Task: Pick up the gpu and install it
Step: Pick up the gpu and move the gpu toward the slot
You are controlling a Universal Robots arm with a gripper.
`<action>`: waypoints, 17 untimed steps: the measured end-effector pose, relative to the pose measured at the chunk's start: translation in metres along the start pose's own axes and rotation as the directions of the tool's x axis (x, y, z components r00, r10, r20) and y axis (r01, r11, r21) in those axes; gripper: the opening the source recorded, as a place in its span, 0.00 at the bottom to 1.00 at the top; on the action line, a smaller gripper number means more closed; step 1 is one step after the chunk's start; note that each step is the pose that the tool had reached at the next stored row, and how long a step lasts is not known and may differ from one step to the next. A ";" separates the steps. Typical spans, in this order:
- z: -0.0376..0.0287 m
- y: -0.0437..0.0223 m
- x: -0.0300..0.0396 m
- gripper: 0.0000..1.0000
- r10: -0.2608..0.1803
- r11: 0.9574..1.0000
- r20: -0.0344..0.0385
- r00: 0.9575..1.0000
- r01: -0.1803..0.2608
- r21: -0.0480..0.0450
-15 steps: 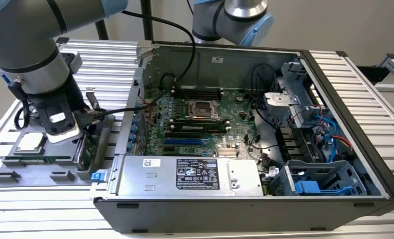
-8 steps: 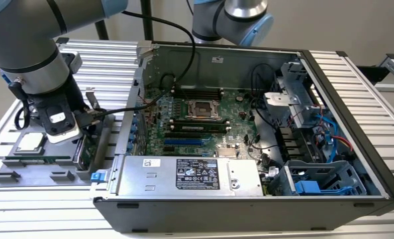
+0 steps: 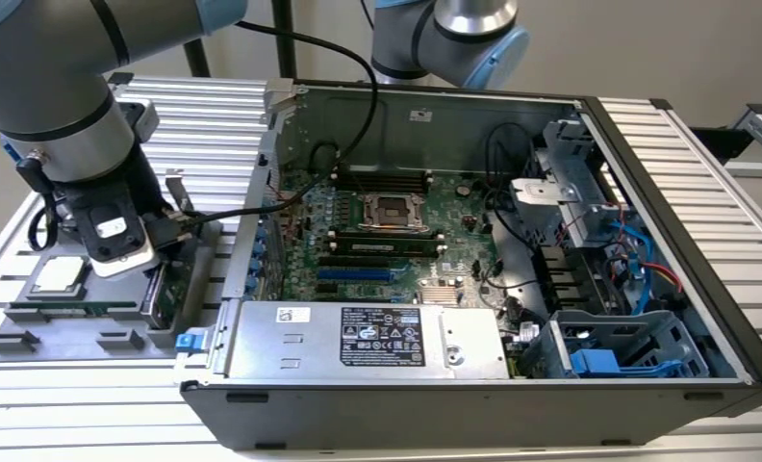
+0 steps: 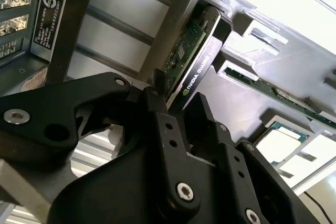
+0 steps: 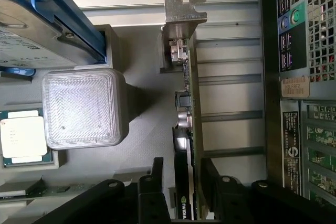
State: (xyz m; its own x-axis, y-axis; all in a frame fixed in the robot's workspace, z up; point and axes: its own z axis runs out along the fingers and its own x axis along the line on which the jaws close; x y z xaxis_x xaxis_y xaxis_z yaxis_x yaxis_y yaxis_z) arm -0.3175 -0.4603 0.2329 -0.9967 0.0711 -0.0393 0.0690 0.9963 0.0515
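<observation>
The gpu [image 5: 185,119] is a green card with a black cooler. It stands on its edge in a slot of the grey parts tray [image 3: 47,342], with its silver bracket [image 5: 184,9] at the end away from me. In both wrist views my gripper [image 5: 181,169] straddles the near end of the card [image 4: 189,51], one black finger on each face, and small gaps still show, so it is open. In the exterior view the gripper [image 3: 143,262] hangs over the tray at the exterior view's left, beside the open computer case [image 3: 612,125].
The tray also holds a processor chip [image 3: 58,276], a memory stick [image 4: 273,90], a clear plastic block [image 5: 84,108] and a hard drive in a blue frame [image 5: 31,19]. Inside the case lie the motherboard [image 3: 381,226], its blue slots [image 3: 355,274] and a silver power supply [image 3: 368,337].
</observation>
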 end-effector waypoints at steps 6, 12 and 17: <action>0.0000 0.0000 0.0000 0.00 0.000 1.000 0.000 1.000 0.000 0.000; 0.0000 0.0000 0.0000 0.00 -0.001 1.000 0.000 1.000 0.001 0.000; 0.0000 0.0000 0.0000 0.00 -0.001 1.000 0.000 1.000 0.001 0.000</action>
State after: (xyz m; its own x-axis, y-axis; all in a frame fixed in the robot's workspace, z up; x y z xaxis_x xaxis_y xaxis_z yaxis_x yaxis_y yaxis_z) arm -0.3175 -0.4603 0.2329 -0.9968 0.0701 -0.0393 0.0681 0.9963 0.0515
